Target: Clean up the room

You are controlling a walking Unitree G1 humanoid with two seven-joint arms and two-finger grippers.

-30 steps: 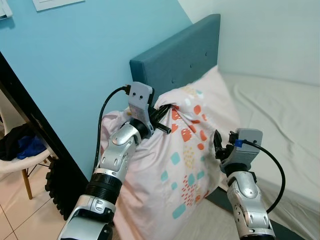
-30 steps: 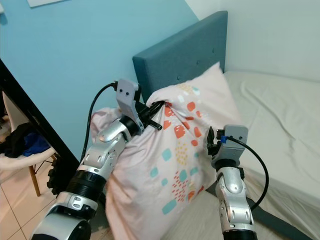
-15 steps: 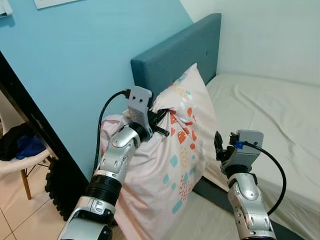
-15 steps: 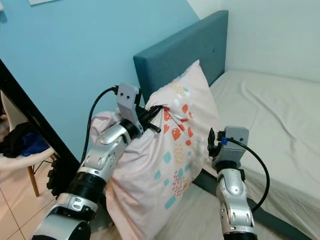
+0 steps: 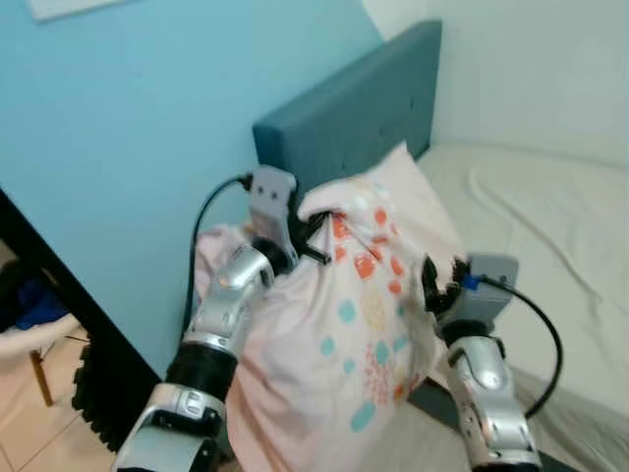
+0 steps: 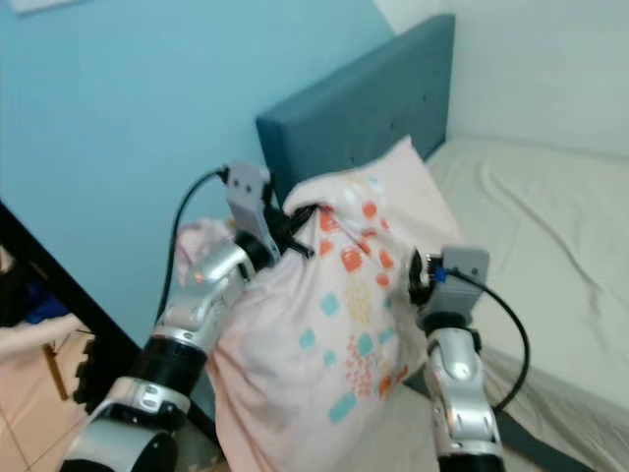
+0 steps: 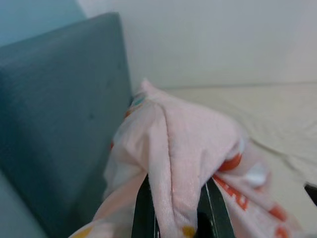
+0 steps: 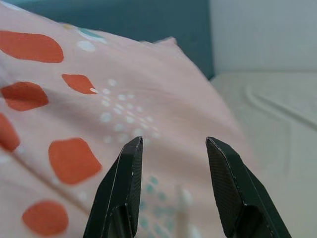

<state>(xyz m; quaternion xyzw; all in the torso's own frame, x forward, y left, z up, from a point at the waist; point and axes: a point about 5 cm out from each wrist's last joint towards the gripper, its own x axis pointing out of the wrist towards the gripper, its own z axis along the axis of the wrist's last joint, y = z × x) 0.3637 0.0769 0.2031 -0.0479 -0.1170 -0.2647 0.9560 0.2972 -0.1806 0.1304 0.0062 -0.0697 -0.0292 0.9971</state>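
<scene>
A large pale pink pillow (image 5: 364, 324) with orange and teal patches stands against the blue headboard (image 5: 344, 118) at the bed's near end. My left gripper (image 5: 316, 231) is shut on a bunched fold of its upper corner (image 7: 173, 163), holding it up. My right gripper (image 8: 171, 163) is open, its fingers (image 8: 124, 178) close to the pillow's right face, nothing held between them. In the eye views the right gripper (image 5: 429, 285) is at the pillow's side.
The bed's cream sheet (image 5: 550, 226) stretches to the right. A light blue wall (image 5: 147, 108) lies behind. At the left stand a dark furniture edge (image 5: 59, 295) and a white chair (image 5: 29, 334) with dark and blue cloth on it, on a tiled floor.
The pillow has swung back down and bulged toward the right gripper; its top corner sits lower on the headboard. The view has shifted and blurred a little.
</scene>
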